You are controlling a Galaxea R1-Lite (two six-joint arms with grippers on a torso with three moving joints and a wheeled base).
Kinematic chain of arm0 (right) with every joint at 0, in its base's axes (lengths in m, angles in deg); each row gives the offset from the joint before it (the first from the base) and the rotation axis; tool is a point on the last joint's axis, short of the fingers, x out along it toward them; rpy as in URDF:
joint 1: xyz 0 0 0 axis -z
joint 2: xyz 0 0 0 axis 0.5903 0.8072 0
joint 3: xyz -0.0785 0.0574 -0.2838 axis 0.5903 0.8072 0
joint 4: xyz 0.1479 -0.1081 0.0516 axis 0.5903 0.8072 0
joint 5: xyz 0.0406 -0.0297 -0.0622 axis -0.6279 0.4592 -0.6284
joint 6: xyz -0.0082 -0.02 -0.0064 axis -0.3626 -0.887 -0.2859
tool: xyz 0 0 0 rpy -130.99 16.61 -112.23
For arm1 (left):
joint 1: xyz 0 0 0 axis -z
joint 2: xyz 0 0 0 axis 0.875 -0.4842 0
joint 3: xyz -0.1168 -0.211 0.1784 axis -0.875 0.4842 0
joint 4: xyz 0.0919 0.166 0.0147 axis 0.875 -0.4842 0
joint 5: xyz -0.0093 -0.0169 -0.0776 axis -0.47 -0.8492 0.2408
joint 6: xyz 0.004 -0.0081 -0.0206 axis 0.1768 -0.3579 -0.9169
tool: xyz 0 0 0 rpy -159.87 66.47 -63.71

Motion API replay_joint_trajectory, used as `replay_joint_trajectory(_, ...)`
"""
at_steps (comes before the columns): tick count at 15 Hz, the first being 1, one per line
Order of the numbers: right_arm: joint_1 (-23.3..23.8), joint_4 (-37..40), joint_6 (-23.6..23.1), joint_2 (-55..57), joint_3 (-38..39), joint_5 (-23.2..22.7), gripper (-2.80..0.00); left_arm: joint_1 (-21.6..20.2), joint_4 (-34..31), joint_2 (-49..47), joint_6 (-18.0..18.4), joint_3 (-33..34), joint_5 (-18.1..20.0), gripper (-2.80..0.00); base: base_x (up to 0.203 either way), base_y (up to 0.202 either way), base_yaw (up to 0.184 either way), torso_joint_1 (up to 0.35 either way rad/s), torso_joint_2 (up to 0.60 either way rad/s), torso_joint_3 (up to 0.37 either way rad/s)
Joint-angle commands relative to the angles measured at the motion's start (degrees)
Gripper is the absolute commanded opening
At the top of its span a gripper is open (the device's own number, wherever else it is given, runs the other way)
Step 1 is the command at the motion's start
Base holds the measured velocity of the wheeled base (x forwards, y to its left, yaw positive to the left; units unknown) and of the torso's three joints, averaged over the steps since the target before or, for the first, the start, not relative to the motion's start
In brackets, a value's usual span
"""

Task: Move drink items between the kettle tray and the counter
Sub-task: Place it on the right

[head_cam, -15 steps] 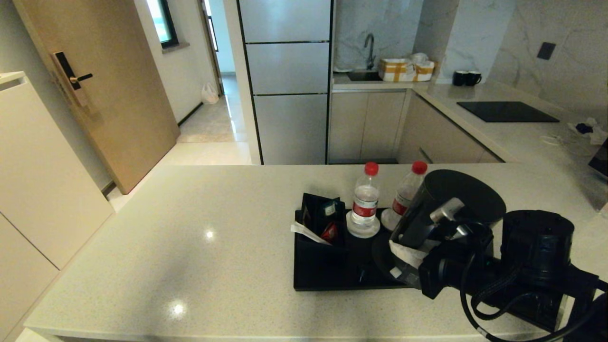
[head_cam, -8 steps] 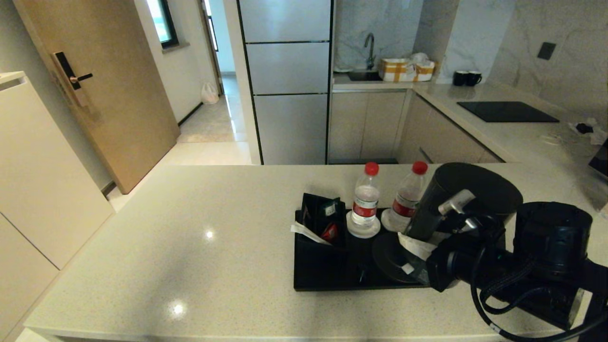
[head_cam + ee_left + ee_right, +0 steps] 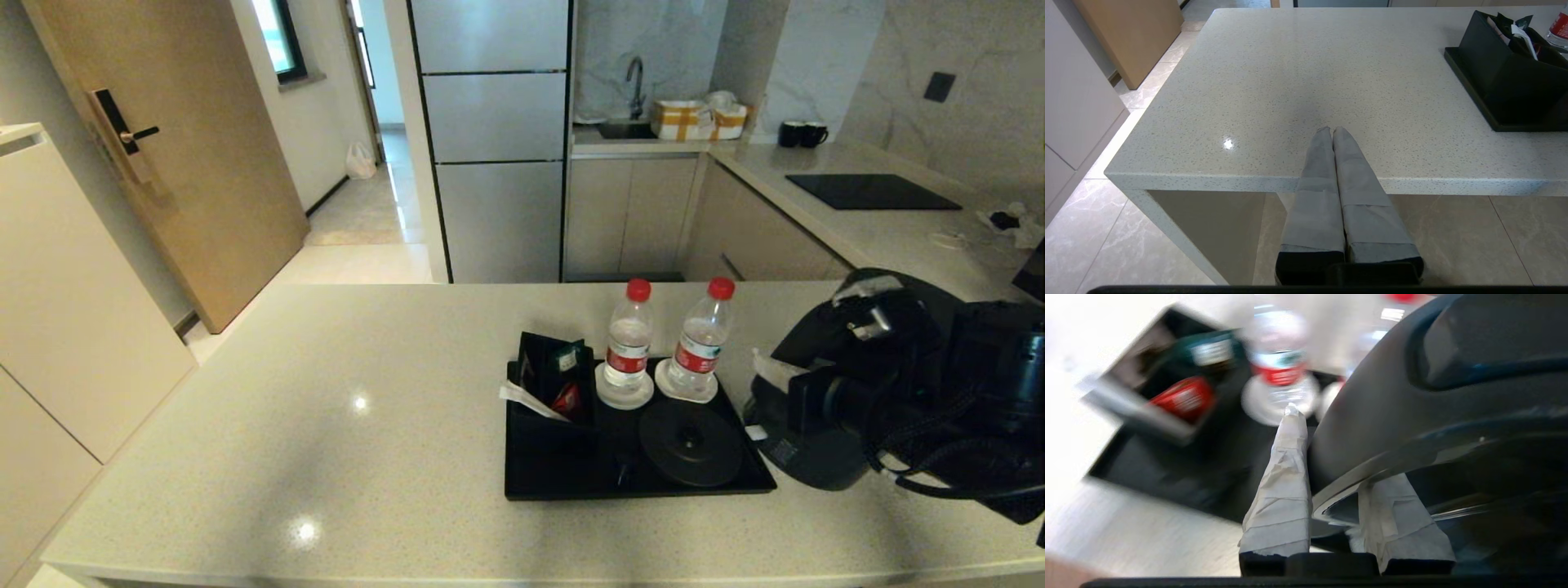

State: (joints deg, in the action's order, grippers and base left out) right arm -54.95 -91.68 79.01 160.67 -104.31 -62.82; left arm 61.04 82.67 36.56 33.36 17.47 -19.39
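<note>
Scene: a broad pale beige speckled stone bench (image 3: 326, 425) carrying a flat black rectangular kettle tray (image 3: 555, 478).
Kettle: the tall dark grey cylindrical electric kettle (image 3: 824, 457) sits tilted just off the tray's 3 o'clock edge, low over or on the bench; contact cannot be told.
Right gripper: the right gripper (image 3: 1331, 498) has its taped jaws clenched on the kettle's handle, one finger on either side.
What changed: half a second ago the kettle hung above the tray's round black base disc (image 3: 691, 441); it has since swung off to 3 o'clock, leaving the disc bare.
Meaning: by my reading, the kettle's transfer from tray to bench is nearly done; setting it upright and letting go remain.
Bottles: two small clear plastic bottles with red caps (image 3: 627, 347) (image 3: 699, 347) stand on small white round saucers (image 3: 624, 395) at the tray's 12 o'clock edge.
Sachets: a black sachet box (image 3: 553, 384) fills the tray's 10 o'clock corner.
Left gripper: the left gripper (image 3: 1329, 131) hovers idle over the bench's near edge, jaws pressed together, empty.
</note>
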Motion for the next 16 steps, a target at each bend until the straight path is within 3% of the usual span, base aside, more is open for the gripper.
replay_joint_trajectory(1,5.43,-0.35,0.26,-0.63,0.37,0.05,-2.8,0.0,0.02,-0.07,0.01,0.0,-0.02,-2.8,0.0,0.0,0.0,0.0,0.0,0.0)
replay_joint_trajectory(10,25.87,-1.12,-2.14,5.72,-1.69,-1.05,-2.8,0.0,-0.05,-0.07,0.01,-0.01,-0.02,-2.8,0.0,0.0,0.0,0.0,0.0,0.0)
replay_joint_trajectory(16,35.21,-6.39,-2.69,17.96,-8.61,-2.11,-2.8,0.0,-0.05,-0.07,0.01,-0.01,-0.02,-2.8,0.0,0.0,0.0,0.0,0.0,0.0)
